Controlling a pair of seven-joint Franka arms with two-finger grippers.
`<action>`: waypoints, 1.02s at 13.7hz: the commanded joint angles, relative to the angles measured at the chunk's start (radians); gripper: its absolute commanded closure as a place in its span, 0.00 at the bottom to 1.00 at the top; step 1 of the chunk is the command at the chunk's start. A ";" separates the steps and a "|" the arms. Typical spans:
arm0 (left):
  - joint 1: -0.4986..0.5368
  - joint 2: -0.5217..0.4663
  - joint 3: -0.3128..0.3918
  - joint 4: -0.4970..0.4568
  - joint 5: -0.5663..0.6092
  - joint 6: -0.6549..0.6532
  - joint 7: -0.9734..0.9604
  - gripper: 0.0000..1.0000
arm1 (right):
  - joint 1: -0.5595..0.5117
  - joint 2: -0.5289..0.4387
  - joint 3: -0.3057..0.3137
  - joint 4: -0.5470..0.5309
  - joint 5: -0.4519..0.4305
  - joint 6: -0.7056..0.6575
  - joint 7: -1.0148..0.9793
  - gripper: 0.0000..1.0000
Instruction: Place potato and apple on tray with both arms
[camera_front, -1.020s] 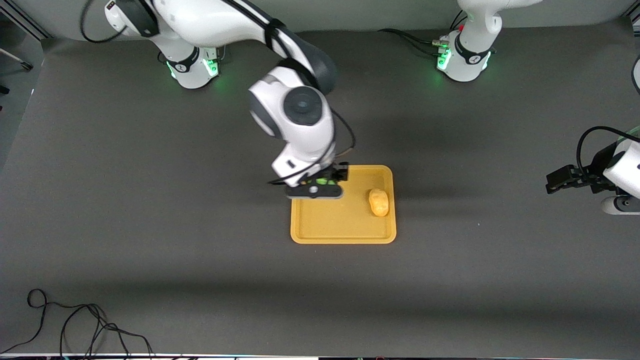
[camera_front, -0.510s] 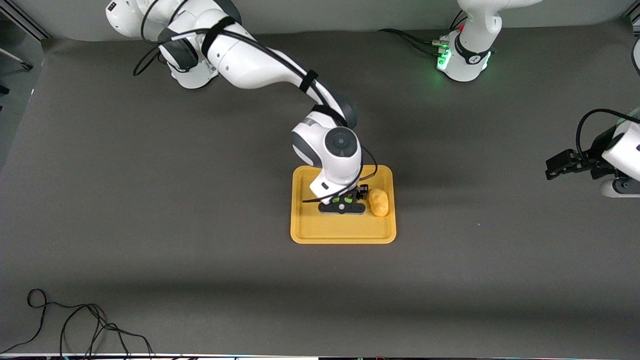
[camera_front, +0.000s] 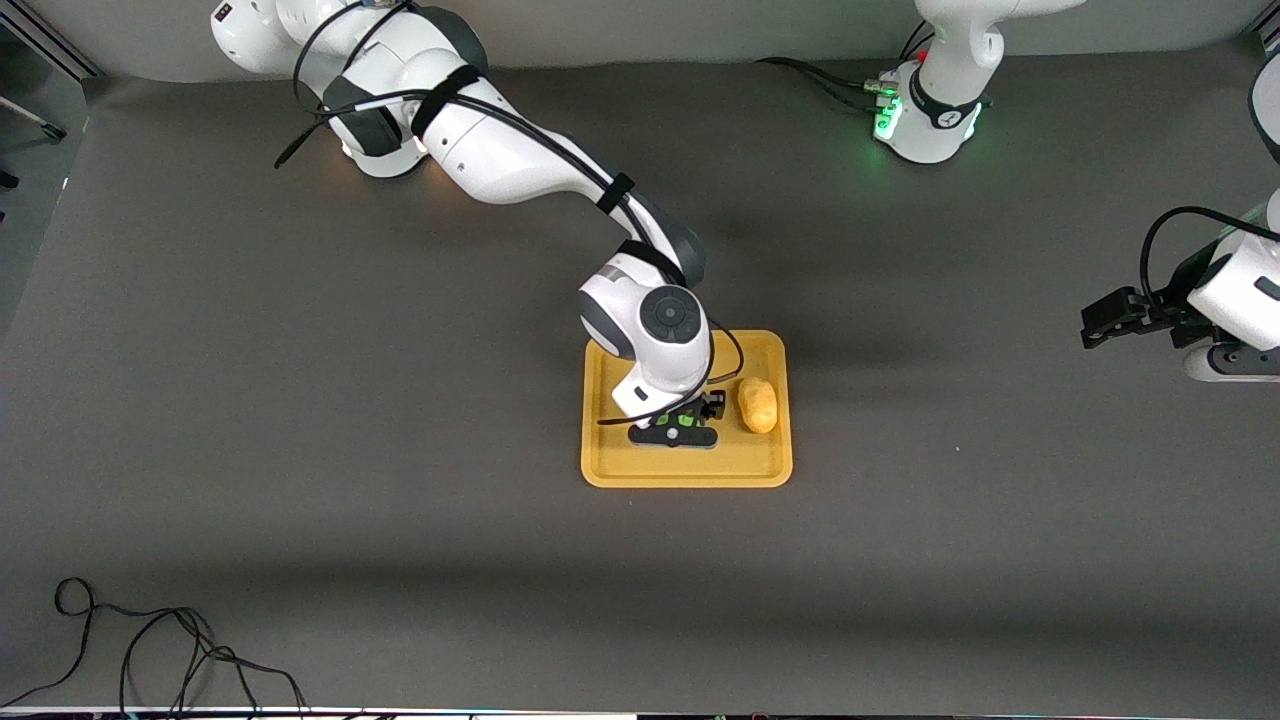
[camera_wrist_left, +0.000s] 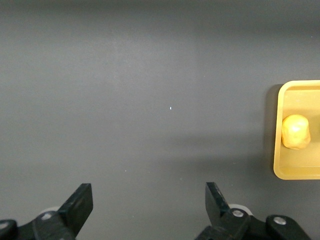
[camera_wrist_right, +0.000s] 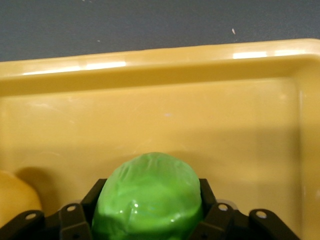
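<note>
The yellow-orange tray (camera_front: 620, 465) lies mid-table. The potato (camera_front: 757, 404) rests on it at the end toward the left arm; it also shows in the left wrist view (camera_wrist_left: 296, 132) and at the edge of the right wrist view (camera_wrist_right: 12, 197). My right gripper (camera_front: 675, 428) is low over the tray's middle, beside the potato, shut on the green apple (camera_wrist_right: 147, 197), of which a sliver shows in the front view (camera_front: 684, 420). My left gripper (camera_wrist_left: 149, 212) is open and empty, held off at the left arm's end of the table (camera_front: 1110, 318).
The tray's rim (camera_wrist_right: 165, 62) shows close in the right wrist view, with dark mat past it. A black cable (camera_front: 150, 650) lies coiled at the table's near corner toward the right arm's end. The arm bases (camera_front: 925, 110) stand along the table's edge farthest from the front camera.
My right gripper has carried the apple from the tray's edge in over its middle and lowered it beside the potato. The left arm has shifted slightly.
</note>
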 joint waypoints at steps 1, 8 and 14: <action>-0.008 -0.012 0.004 -0.014 -0.002 0.012 -0.009 0.00 | -0.003 0.013 0.000 0.009 -0.017 0.015 0.018 0.07; -0.008 -0.007 0.004 -0.014 -0.002 0.009 -0.002 0.00 | 0.001 -0.183 0.001 0.016 -0.011 -0.213 0.057 0.00; -0.010 0.002 0.002 -0.011 -0.002 0.013 -0.005 0.00 | -0.092 -0.461 -0.017 -0.029 -0.017 -0.513 -0.092 0.00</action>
